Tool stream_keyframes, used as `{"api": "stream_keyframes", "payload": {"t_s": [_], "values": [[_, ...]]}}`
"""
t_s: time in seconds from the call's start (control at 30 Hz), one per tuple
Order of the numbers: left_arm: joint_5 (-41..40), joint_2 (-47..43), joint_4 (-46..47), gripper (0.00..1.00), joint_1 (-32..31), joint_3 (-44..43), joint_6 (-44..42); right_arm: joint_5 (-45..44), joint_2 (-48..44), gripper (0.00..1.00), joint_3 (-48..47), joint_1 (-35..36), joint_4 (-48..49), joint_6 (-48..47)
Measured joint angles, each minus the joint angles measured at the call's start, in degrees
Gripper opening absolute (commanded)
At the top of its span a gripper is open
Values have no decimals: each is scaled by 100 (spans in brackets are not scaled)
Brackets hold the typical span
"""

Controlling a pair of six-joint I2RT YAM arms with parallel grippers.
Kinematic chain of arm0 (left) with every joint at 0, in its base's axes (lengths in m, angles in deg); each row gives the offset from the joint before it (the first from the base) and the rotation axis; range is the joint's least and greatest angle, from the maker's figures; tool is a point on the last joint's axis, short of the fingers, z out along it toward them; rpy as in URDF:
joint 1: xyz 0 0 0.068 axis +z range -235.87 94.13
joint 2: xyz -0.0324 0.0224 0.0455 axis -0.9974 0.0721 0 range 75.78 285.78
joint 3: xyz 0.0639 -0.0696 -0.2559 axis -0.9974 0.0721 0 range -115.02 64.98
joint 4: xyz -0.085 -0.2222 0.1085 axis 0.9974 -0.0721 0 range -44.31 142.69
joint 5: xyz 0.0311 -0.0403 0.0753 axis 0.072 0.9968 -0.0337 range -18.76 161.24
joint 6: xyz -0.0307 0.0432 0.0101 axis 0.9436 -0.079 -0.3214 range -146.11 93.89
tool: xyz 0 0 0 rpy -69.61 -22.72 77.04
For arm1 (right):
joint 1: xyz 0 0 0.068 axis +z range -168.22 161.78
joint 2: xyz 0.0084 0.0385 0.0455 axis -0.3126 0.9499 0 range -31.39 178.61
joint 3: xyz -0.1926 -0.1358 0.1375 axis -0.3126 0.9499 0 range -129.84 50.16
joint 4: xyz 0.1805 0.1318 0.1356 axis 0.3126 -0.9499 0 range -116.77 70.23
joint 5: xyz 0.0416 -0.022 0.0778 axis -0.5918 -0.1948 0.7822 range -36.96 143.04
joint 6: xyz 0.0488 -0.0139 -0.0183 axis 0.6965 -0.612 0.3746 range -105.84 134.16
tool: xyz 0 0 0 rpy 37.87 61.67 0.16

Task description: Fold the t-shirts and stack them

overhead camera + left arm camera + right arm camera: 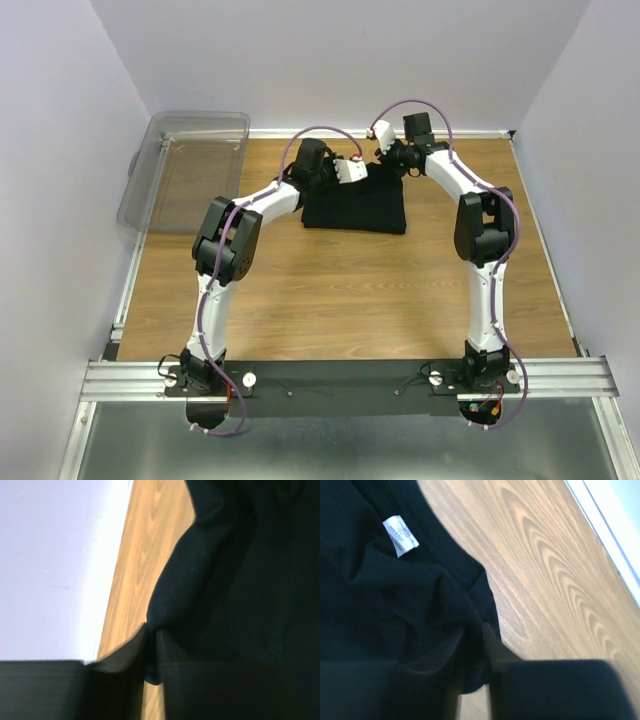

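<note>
A black t-shirt (355, 205) lies folded on the wooden table at the far middle. My left gripper (345, 172) is at its far left corner and my right gripper (385, 152) at its far right corner. In the left wrist view the left gripper (150, 650) is shut on a fold of the black cloth (240, 580). In the right wrist view the right gripper (475, 655) is shut on the bunched cloth edge (395, 605); a small white neck label (400, 536) shows on the shirt.
A clear plastic bin (190, 170) stands at the far left of the table. The back wall rail (460, 133) runs close behind both grippers. Bare wood (340, 300) stretches between the shirt and the arm bases.
</note>
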Motion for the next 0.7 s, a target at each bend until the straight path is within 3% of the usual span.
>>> {"api": "stream_keyframes", "payload": {"t_s": [0.13, 0.23, 0.33, 0.43, 0.53, 0.6, 0.7], "values": [[-337, 229, -37, 81, 0, -551, 321, -461, 0, 63, -50, -7, 164, 494], [-1274, 411, 138, 91, -13, -1082, 911, -1126, 0, 65, -57, -28, 448, 1182], [-2175, 308, 444, 91, 9, -1296, 1598, -1803, -33, 63, -55, -96, 669, 1921], [-2387, -214, 409, 90, 42, -1145, 2197, -1858, -341, 49, 243, -315, 837, 2503], [-1963, -1233, 317, 87, 90, -560, 2870, -619, -1099, 33, 1137, -566, 894, 2433], [-1364, -1766, 306, 77, 127, -219, 3261, 643, -1537, 19, 1604, -693, 739, 2262], [-428, -1978, 374, 55, 166, -109, 3871, 2004, -1547, 17, 1504, -575, 570, 2319]]}}
